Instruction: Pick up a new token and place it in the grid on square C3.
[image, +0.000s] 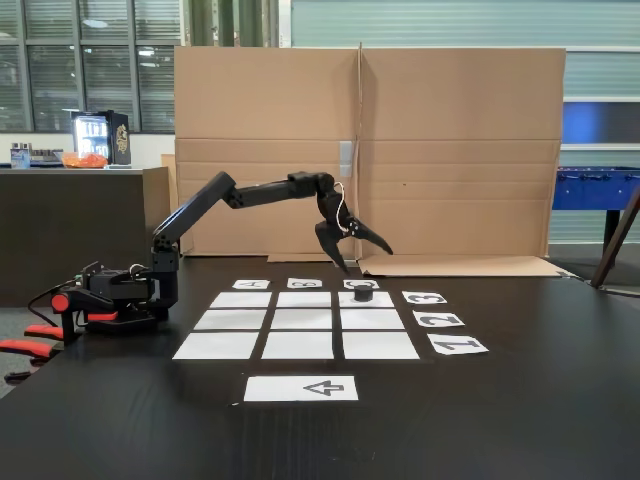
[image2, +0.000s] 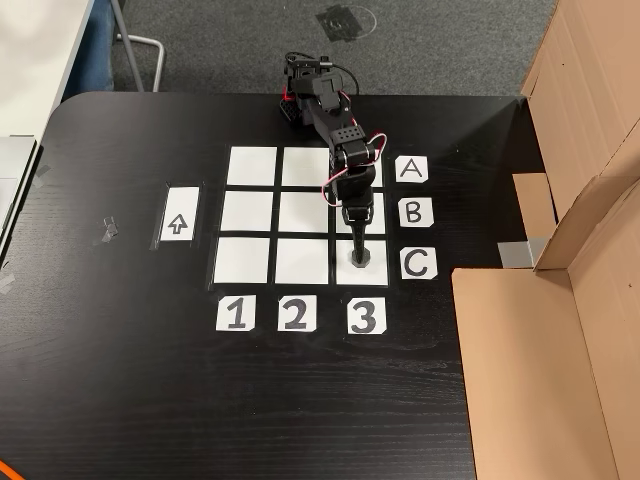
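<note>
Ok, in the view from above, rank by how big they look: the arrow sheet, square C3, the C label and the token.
Largest to smallest, in the fixed view from above:
1. square C3
2. arrow sheet
3. C label
4. token, by far the smallest

The gripper hides part of the square, yet it plainly looks bigger than the arrow sheet.

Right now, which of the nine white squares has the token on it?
Square C3, the corner cell beside label C and above label 3. The black token sits there; the other eight are bare.

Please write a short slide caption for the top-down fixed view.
Open gripper above the black token resting on square C3 of the paper grid.
</note>
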